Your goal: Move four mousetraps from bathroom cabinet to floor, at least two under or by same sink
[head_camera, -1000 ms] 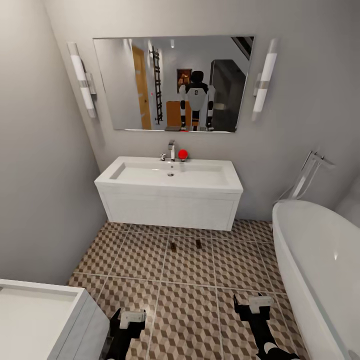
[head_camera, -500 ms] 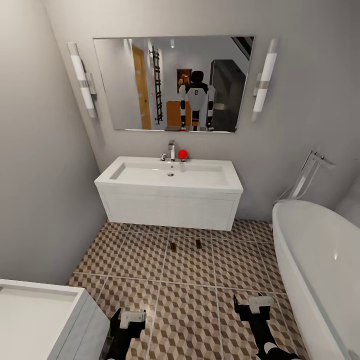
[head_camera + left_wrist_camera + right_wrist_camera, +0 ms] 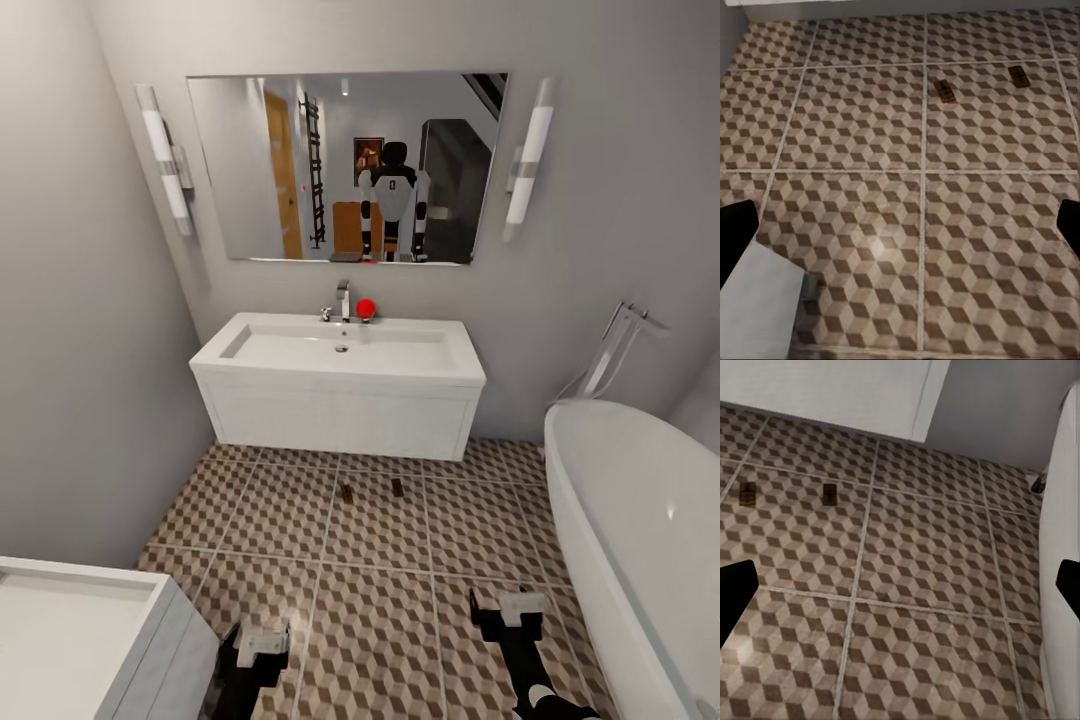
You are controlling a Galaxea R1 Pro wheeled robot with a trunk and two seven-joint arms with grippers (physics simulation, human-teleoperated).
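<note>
Two mousetraps (image 3: 372, 490) flat on bathroom floor (image 3: 380, 640) before sink (image 3: 340, 385): probably light, stiff; pinch long edges; both jaws spread, empty.

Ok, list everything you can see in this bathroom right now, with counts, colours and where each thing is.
mousetraps: two, brown, on the floor in front of the sink
bathroom floor: one, brown, beige and white cube tiles
sink: one, white, on the far wall
faucet: one, chrome, at the sink's back edge
red ball: one, beside the faucet
mirror: one, above the sink
wall lights: two, white, flanking the mirror
tub: one, white, at right
white unit: one, near left corner
left pincer: open, empty
right pincer: open, empty
</note>
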